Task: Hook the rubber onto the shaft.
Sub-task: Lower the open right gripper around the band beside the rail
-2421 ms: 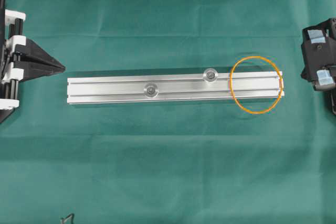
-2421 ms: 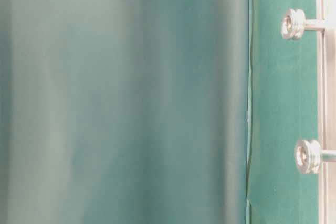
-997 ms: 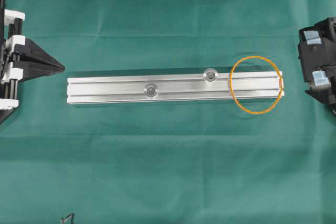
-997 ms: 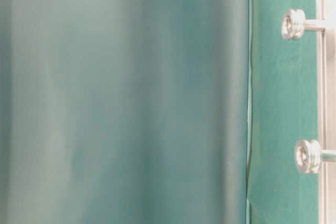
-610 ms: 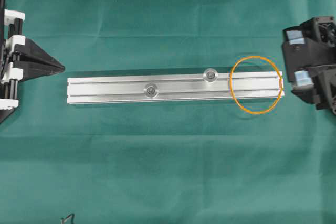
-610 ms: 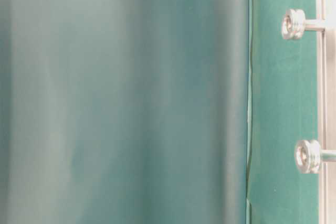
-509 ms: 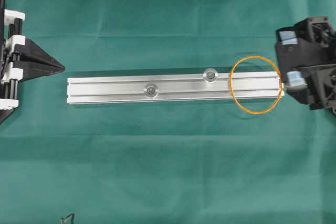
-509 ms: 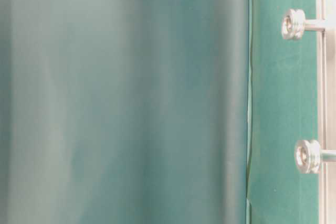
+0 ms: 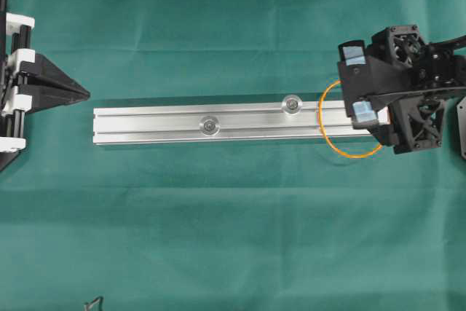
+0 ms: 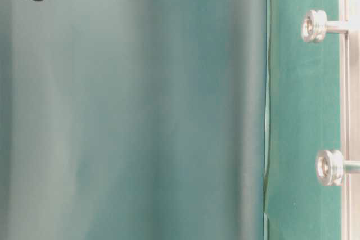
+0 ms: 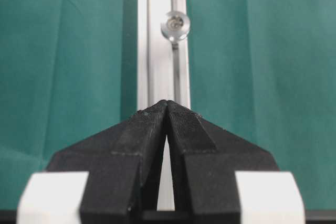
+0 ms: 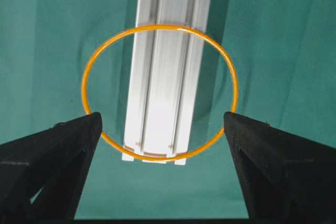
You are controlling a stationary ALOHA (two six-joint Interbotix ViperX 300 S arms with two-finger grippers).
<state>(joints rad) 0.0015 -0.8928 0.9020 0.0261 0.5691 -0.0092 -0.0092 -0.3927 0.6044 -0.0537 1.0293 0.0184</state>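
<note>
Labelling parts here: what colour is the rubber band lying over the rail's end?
Orange; the rubber band shows best in the right wrist view.

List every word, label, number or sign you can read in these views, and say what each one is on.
None can be read. The silver rail, its two pegs, the orange rubber band, the green cloth and both black grippers, left and right, carry no visible writing.

Rubber (image 9: 329,132) lies across the rail's (image 9: 160,124) right end, two shafts (image 9: 293,103) to its left
</note>
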